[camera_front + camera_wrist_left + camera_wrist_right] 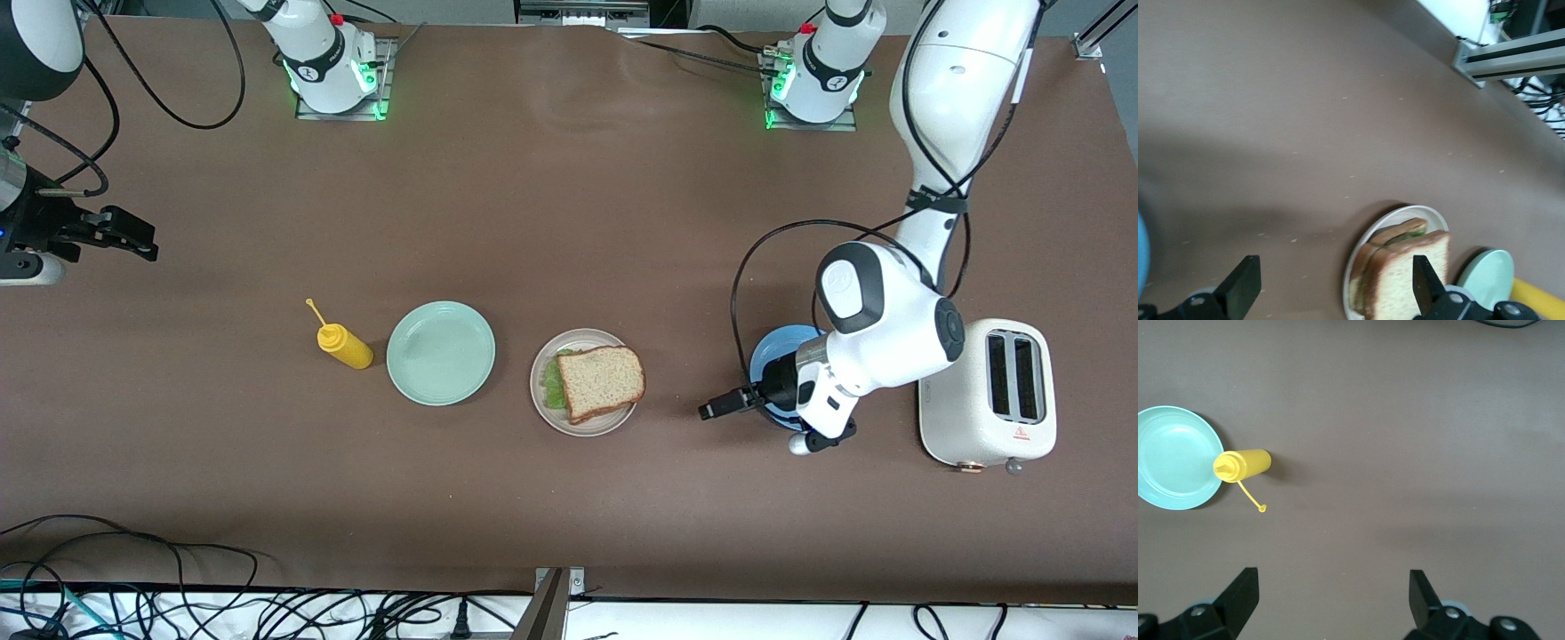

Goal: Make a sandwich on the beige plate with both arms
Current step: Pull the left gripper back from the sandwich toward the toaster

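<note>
the sandwich (597, 383) sits on the beige plate (544, 402) at lower centre of the front view, with the mint plate (441, 353) and yellow bottle (345, 346) beside it. the left gripper (722, 404), centre right over the blue plate (772, 351), and the right gripper (120, 233), upper left edge, are both clear of it.

left wrist view: sandwich (1408, 270) at bottom, just past one finger (1426, 280), jaws wide, empty.

right wrist view: jaws wide, empty over bare table (1405, 420).

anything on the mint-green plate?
No. In the front view the mint-green plate is bare; the sandwich sits on the beige plate beside it.
</note>
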`<state>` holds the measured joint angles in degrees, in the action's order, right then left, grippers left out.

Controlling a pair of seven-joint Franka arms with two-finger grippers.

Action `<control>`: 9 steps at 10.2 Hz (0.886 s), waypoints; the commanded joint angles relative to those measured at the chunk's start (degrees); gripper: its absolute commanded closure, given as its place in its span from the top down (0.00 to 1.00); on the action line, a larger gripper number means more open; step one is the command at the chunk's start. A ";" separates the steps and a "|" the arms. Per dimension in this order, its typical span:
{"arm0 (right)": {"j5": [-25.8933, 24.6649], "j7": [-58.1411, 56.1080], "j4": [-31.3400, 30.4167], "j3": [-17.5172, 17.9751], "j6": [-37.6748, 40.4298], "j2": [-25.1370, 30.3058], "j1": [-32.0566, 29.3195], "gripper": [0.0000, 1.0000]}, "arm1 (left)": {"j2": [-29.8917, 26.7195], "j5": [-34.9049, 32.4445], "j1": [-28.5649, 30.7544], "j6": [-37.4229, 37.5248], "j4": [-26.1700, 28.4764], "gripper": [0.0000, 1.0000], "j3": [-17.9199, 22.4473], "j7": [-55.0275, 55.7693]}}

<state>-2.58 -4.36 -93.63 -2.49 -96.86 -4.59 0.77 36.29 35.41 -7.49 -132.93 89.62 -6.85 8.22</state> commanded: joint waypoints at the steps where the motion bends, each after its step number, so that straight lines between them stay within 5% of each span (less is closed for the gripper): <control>1: 1.52 0.84 2.65 -0.40 2.63 1.07 0.02 1.00 | -4.46 -7.87 2.12 5.38 3.45 1.00 0.52 0.75; 6: 4.25 1.01 3.11 -0.15 1.42 2.03 0.02 1.00 | -8.68 -24.84 4.58 15.41 3.45 1.00 2.02 0.66; 9: 4.16 0.31 -4.71 -0.50 -2.63 7.40 -0.07 1.00 | -12.80 -32.84 4.67 22.60 3.37 1.00 3.51 0.14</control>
<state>0.56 -4.04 -93.69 -2.99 -97.77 -1.41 0.77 27.74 6.30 -2.94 -113.41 90.63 -3.85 8.42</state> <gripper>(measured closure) 0.000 0.000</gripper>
